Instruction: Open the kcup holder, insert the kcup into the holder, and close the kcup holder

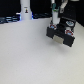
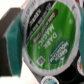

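Note:
The kcup [image 2: 50, 40] fills the wrist view: a white cup with a green foil top that reads "Dark Magic". A teal finger pad [image 2: 16, 44] presses against its side, so my gripper [image 1: 54, 23] is shut on it. In the exterior view the gripper hangs just above the near-left part of the kcup holder [image 1: 63, 34], a black boxy unit with a grey front, at the exterior view's upper right. The cup itself is too small to make out there. I cannot tell whether the holder's drawer is open.
A tall white post with a dark mark [image 1: 24, 10] stands at the back, towards the exterior view's left. The white table [image 1: 30, 57] spreads in front. Dark clutter runs along the back edge.

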